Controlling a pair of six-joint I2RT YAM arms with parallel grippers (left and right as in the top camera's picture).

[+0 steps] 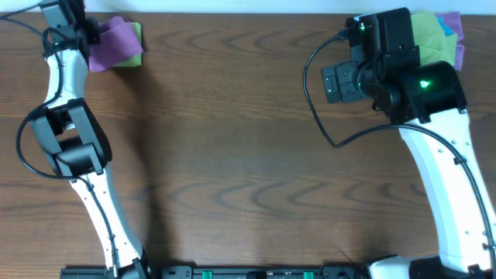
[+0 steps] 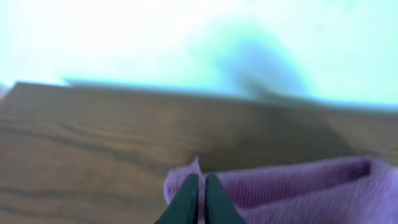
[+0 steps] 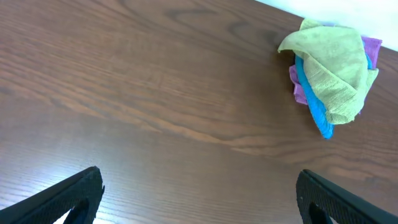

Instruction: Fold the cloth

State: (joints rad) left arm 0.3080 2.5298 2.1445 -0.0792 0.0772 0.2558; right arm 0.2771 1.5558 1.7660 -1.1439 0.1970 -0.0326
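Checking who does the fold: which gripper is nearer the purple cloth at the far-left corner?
Left. The left gripper is shut on the cloth; the right gripper hangs open across the table, near the pile.

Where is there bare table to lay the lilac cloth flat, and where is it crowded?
Bare: the whole middle of the table, between the two arms, to the near edge. Crowded: the far left corner, where the left gripper pinches the cloth by a yellow-green cloth; the far right corner, with a cloth pile by the open right gripper.
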